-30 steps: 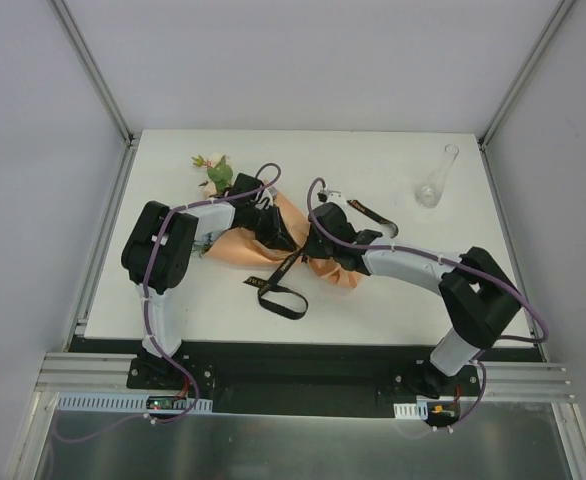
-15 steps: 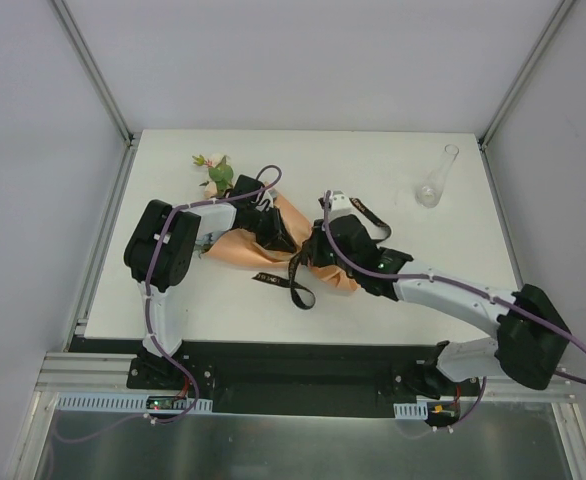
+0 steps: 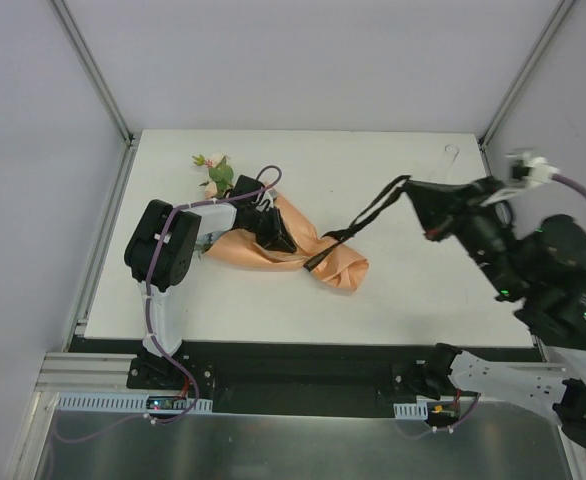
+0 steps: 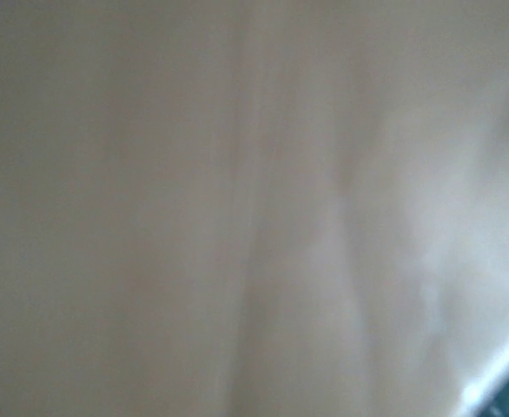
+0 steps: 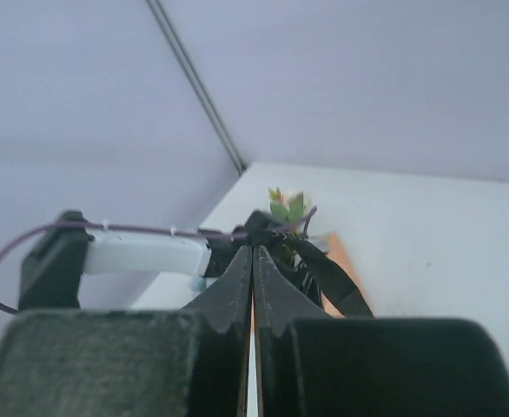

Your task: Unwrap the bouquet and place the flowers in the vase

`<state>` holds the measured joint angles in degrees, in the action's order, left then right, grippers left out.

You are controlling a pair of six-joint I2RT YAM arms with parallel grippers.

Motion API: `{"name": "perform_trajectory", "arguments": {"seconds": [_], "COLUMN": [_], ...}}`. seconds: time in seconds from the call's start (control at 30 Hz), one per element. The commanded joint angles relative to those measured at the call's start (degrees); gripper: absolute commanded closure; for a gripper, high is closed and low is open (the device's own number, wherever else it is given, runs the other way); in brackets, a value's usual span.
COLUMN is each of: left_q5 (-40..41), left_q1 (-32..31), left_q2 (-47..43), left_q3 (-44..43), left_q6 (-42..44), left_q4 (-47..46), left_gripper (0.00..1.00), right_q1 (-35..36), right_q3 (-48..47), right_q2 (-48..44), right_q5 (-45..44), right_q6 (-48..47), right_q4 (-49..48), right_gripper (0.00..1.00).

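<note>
— What's changing?
— The right gripper (image 3: pixel 414 192), clenching the black ribbon (image 3: pixel 358 225), is swinging up toward 3 o'clock, stretching it off the bouquet (image 3: pixel 338 268) lying on the table (image 3: pixel 403 300).
— Left gripper (image 3: pixel 273 230)?
— Resting on the bouquet; grip unclear.

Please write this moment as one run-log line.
right gripper: shut on ribbon, raised | ribbon: taut to bouquet | left gripper: on bouquet paper, jaws unclear | flowers: in wrap | vase: partly hidden

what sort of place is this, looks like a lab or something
Probably a robot lab test cell: a left arm and a right arm bolted to an aluminium rail at a white table, boxed in by plain grey panels, with a wrapped bouquet as workpiece.
</note>
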<state>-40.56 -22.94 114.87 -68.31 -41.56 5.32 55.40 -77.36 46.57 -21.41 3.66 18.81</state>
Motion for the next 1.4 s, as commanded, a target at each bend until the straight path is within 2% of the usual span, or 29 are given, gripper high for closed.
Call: {"name": "perform_trajectory", "arguments": {"seconds": [0.0,0.17,0.4,0.57,0.67,0.73,0.87,0.97,1.0,1.1,1.23,1.37], "left_q5": [0.9,0.9,1.2,1.1,1.1,1.2,1.3,1.3,1.2,1.0,0.6,-0.1], "left_q1": [-0.3,-0.3,-0.3,-0.3,-0.3,-0.3,-0.3,-0.3,-0.3,-0.3,-0.4,-0.4], "left_q2": [1.6,1.6,0.6,0.4,0.4,0.2,-0.3,-0.8,-0.9,-1.2,-2.1,-3.0], "left_q3": [-0.5,-0.3,-0.2,-0.2,-0.3,-0.3,-0.3,-0.2,-0.2,-0.2,0.0,-0.3], "left_q6": [0.1,0.2,0.3,0.3,0.4,0.4,0.6,0.8,0.8,0.7,0.7,0.5], "left_q4": [1.8,1.8,1.9,1.8,1.8,1.9,1.9,1.9,1.8,1.9,1.9,1.8], "left_gripper": [0.88,0.88,0.88,0.88,0.88,0.88,0.87,0.87,0.87,0.87,0.87,0.87], "right_q1": [0.2,0.2,0.1,0.1,0.1,0.2,0.4,0.4,0.3,0.4,0.4,0.7], "right_q3": [-8.3,-15.7,-15.8,-17.5,-17.6,-16.8,-5.6,2.0,8.1,18.0,27.6,33.9], "right_q2": [-5.8,-11.1,-24.0,-31.4,-32.0,-31.3,-25.9,-18.7,-16.7,-9.0,-2.0,4.3], "right_q5": [-6.0,-14.0,-22.6,-22.0,-22.4,-22.5,-18.0,-11.2,-6.6,0.6,0.2,3.3], "right_q6": [-6.5,-12.4,-15.7,-15.5,-15.7,-14.4,-8.9,-0.1,4.0,9.1,17.6,19.2], "right_q4": [8.6,13.6,17.8,18.6,18.7,19.7,16.8,13.1,11.4,4.9,5.0,8.3], "right_gripper": [0.99,0.99,0.99,0.99,0.99,0.99,0.99,0.99,0.99,0.99,0.99,0.99]}}
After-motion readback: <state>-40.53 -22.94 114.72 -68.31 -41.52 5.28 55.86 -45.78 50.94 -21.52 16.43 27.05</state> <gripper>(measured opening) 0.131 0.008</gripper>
